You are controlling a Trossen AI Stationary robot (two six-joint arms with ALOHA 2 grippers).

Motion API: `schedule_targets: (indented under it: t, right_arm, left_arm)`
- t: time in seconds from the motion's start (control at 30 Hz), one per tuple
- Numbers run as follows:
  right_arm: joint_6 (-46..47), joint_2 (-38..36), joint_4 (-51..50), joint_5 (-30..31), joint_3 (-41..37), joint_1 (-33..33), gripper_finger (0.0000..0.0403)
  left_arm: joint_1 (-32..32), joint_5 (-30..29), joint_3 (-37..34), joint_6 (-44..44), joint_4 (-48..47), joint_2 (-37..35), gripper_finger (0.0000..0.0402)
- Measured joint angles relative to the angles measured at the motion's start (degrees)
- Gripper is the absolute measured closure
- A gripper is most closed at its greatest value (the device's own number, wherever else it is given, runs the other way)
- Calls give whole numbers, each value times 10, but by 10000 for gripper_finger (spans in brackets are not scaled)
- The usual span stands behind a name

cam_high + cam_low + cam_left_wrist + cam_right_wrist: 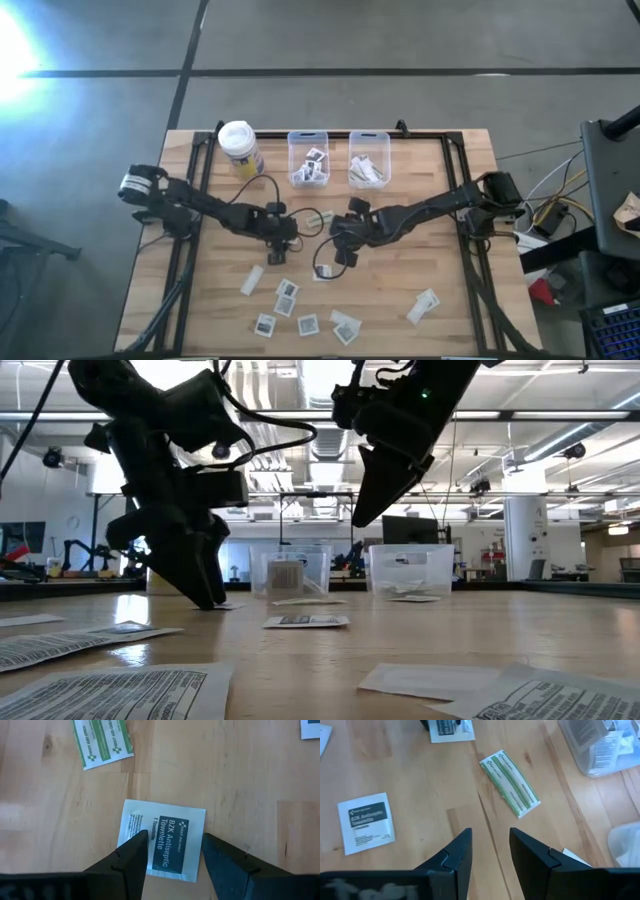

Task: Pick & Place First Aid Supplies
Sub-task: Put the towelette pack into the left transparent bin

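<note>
An antiseptic towelette packet [162, 840] lies flat on the table [250, 770], mid-table before the bins; the left gripper [175, 855] straddles it, fingers spread, apparently to pinch it (nothing gripped yet), while the right gripper [487, 850] hovers released, empty

Towelette packet [162, 840] partly hidden by left pincer [172, 851] fingers.
</note>
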Motion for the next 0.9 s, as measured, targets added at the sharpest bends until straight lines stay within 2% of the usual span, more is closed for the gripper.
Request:
schedule_targets:
  t: [0.13,0.47,0.73,0.9]
  right_arm:
    - [1,0,1,0,0,5,280]
    - [4,0,2,0,0,7,295]
    - [4,0,1,-1,0,9,304]
    - [4,0,-1,-4,0,20,309]
  left_arm:
    - [0,0,1,2,2,15,237]
    - [-1,-7,1,15,1,0,342]
    - [-14,-14,1,31,4,-36,374]
    - [-20,-58,-3,41,1,-80,381]
